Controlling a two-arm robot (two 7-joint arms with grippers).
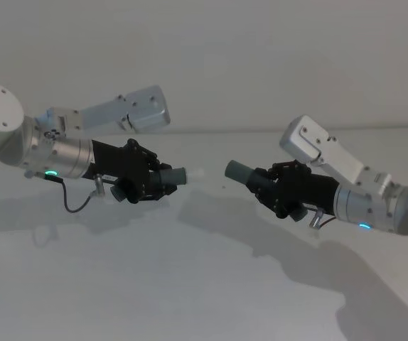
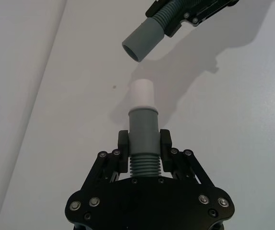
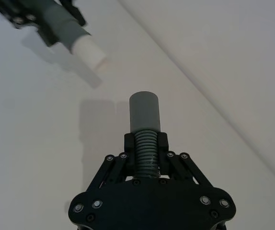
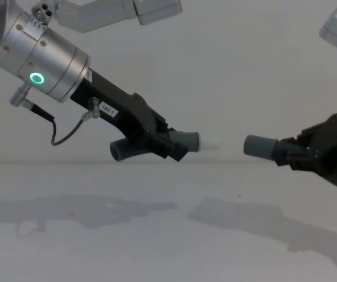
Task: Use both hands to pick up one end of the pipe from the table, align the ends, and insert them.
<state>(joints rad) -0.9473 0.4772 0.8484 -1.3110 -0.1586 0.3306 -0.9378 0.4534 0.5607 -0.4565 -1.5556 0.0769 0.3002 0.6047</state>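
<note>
Above the table (image 1: pixel 204 298), at mid-frame in the head view, the tipped pipe piece (image 1: pixel 175 175) is clamped by the left gripper (image 1: pixel 163 179) and the socket piece (image 1: pixel 241 171) by the right gripper (image 1: pixel 264 181). The white tip (image 4: pixel 212 142) is aimed rightward at the socket mouth (image 4: pixel 246 145); a gap remains, and the axes look slightly misaligned.

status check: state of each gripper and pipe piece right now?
left gripper: shut on the white-tipped pipe piece, held above the table.
right gripper: shut on the socket pipe piece, also held off the table.
white-tipped pipe piece: gripped, tip facing the other piece, not inserted.
socket pipe piece: gripped, mouth facing the white tip, a gap between them.
</note>
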